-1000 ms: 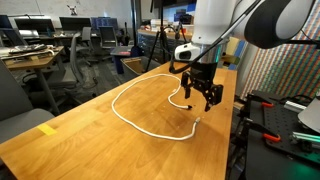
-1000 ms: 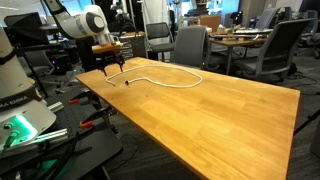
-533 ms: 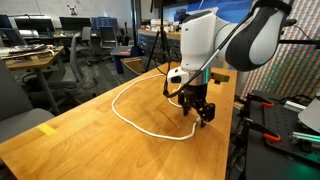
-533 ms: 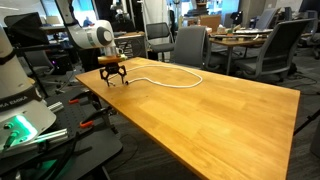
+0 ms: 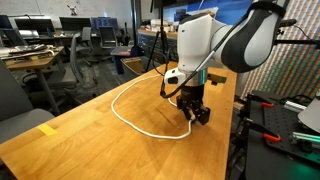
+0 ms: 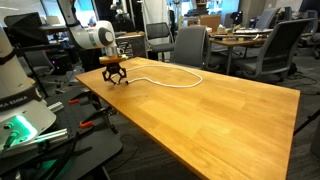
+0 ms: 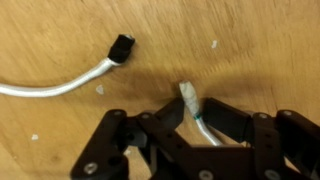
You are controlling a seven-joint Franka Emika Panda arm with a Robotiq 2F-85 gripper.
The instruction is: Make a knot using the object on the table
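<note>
Big wooden plank table (image 5: 90,150) takes up most of the shot in both exterior views, with grey office chairs (image 6: 190,45) and desks behind it. The white robot arm (image 5: 205,40) is bent right down over one end of the table, near the edge.

The white cord (image 5: 113,103) is lying flat on the tabletop in a wide open loop. It sweeps out from under the arm toward the middle of the table and curves back, so both ends finish up close together by the arm. No crossing or knot that I can see in it.

The gripper (image 5: 199,113) is low, right at the wood. In the wrist view it (image 7: 198,115) has one stretch of cord running up between the dark fingers (image 7: 232,118), which sit narrow on either side of it. Honestly can't tell if they're actually pinching it or just close around it.

There's a small yellow tape mark (image 5: 47,129) at the far side of the table from the arm, well apart from the cord. Smallest bit: the other cord end with its little dark plug (image 7: 121,47) is lying loose on the wood just beside the gripper, not touching it.
</note>
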